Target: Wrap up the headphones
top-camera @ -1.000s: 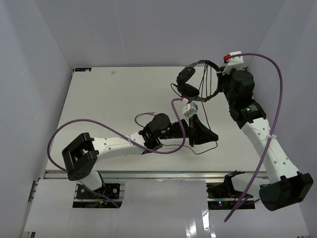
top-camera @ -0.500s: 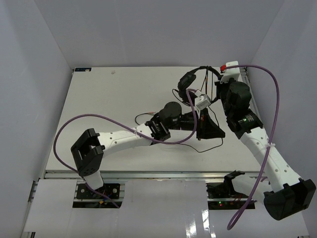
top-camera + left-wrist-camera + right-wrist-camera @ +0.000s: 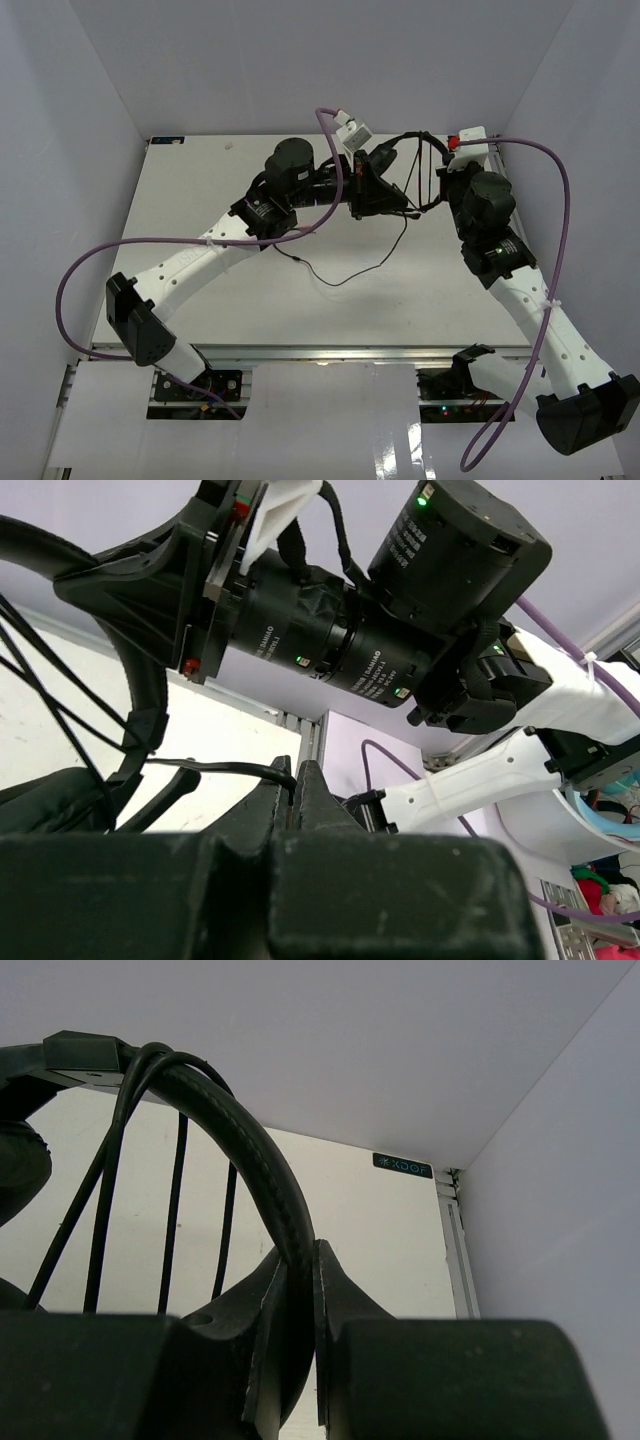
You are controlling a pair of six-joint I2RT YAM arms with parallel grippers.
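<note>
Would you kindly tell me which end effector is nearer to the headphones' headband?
Right. The right end effector is clamped directly on the headband. The left end effector pinches the thin cord instead, beside the headband rather than on it.

Left arm reaching far-right, jaws pinched together, right arm extended forward, jaws pinched together

You see a white table boxed in by plain white walls. A metal rail runs along its near edge, with white panels just nearer still. In the right wrist view a small dark label with teal letters sits at the foot of the back wall, near the right corner. The left wrist view shows coloured clutter off the table, too small to name.
</note>
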